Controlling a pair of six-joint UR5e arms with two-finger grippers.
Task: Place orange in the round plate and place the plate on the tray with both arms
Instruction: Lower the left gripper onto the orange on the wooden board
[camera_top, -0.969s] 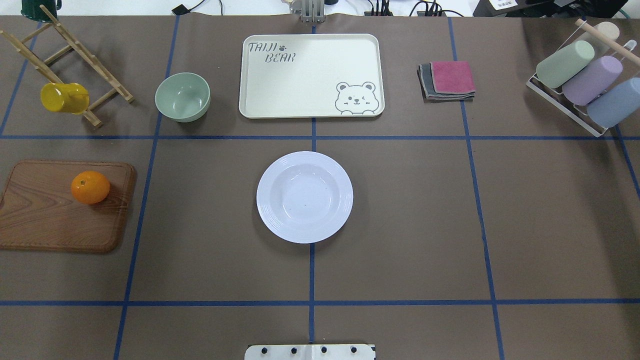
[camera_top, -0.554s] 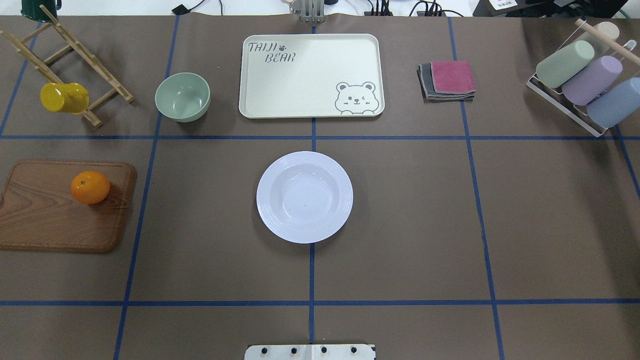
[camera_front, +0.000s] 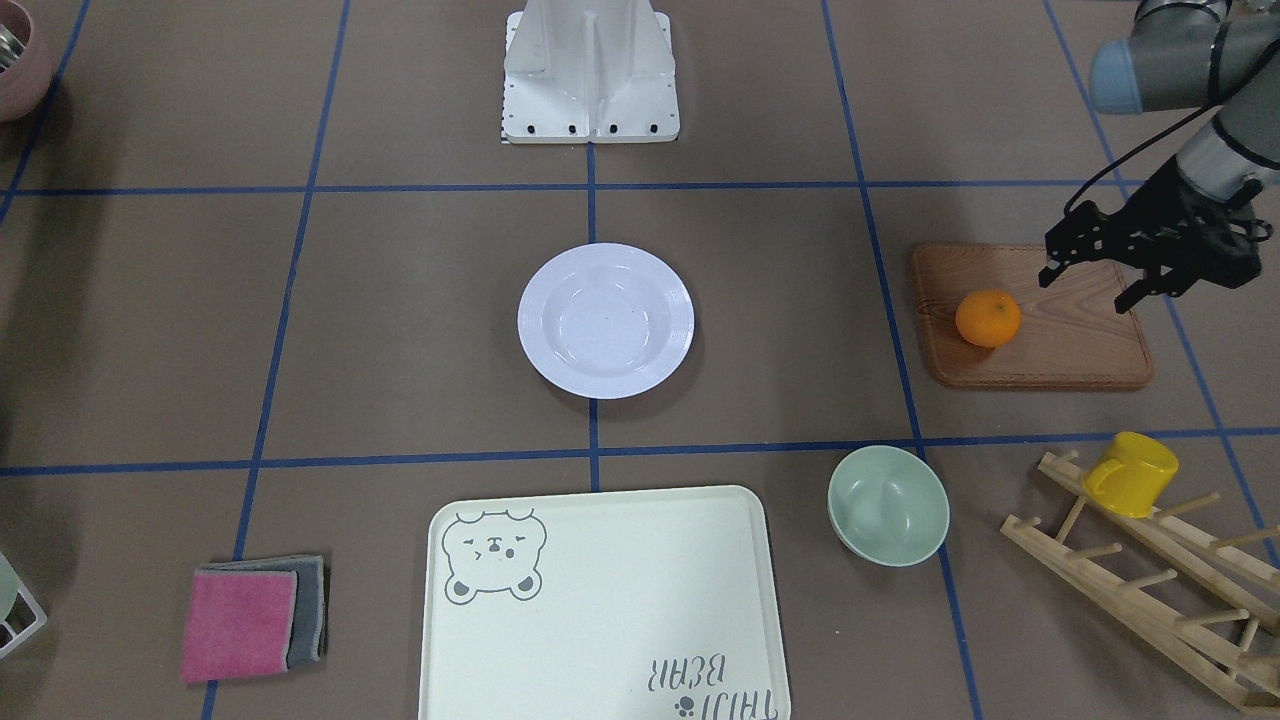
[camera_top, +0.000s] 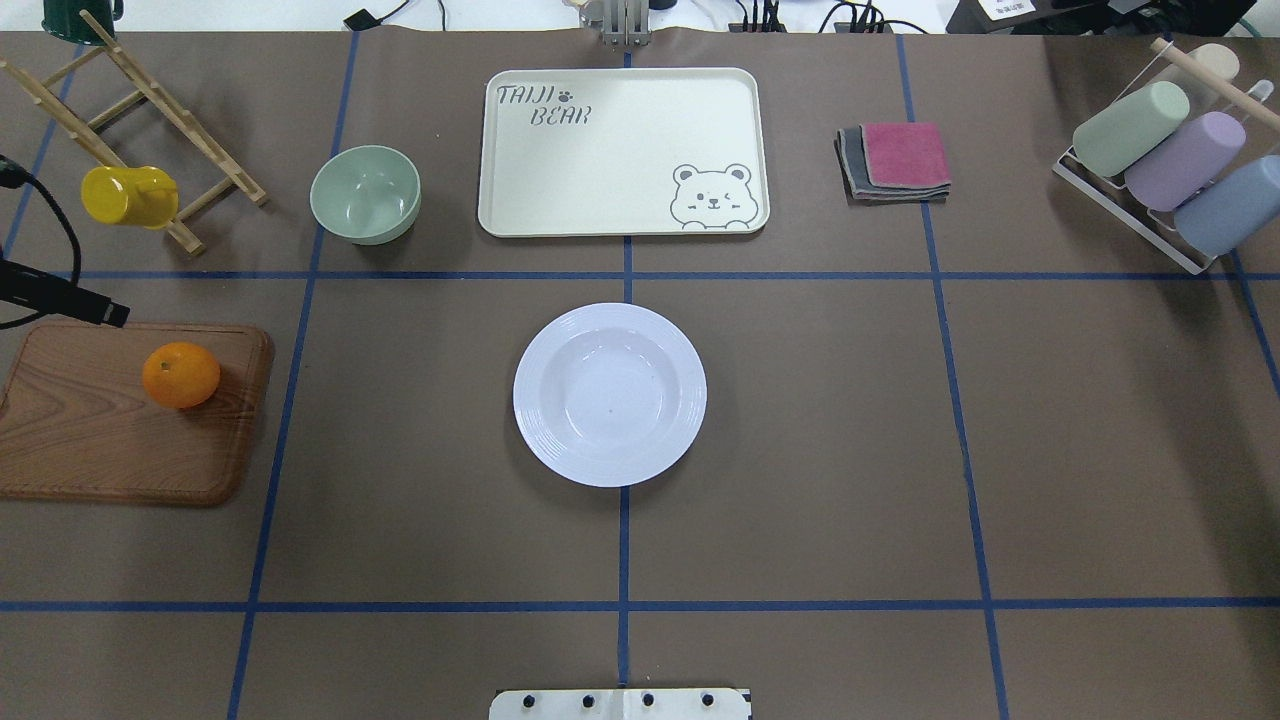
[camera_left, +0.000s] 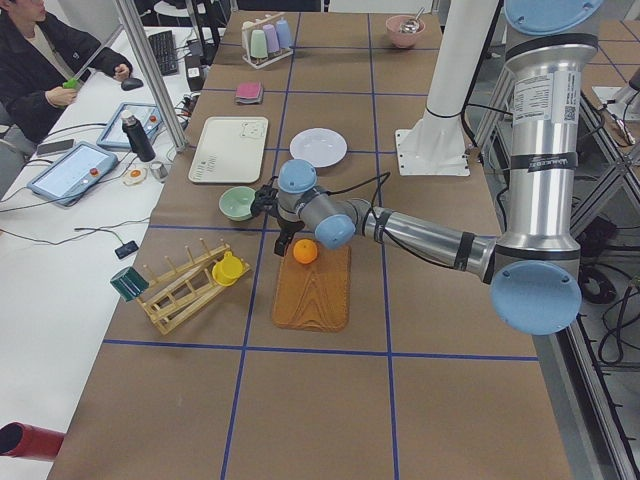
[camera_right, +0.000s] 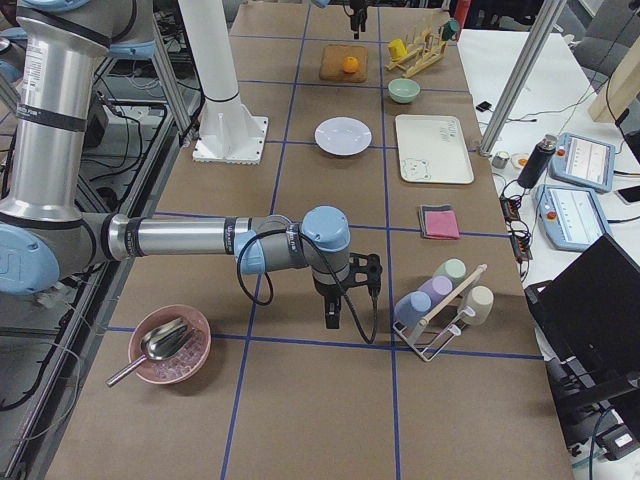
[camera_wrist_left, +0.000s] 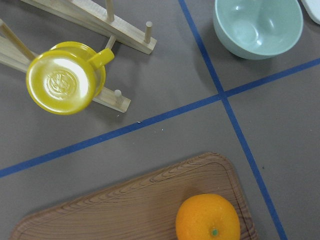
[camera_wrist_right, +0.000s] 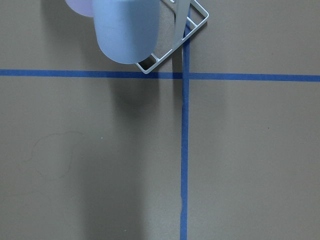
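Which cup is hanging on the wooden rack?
The yellow mug, with a dark green mug also on the wooden rack. The green cup, purple cup and blue cup lie in the white wire rack.

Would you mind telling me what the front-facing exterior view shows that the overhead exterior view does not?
Only the front-facing view shows the whole left pincer, open, near the orange without touching it. Only the overhead view shows the three pastel cups whole. Both show the orange on the wooden board, the empty round plate, the tray, the green bowl and the yellow mug.
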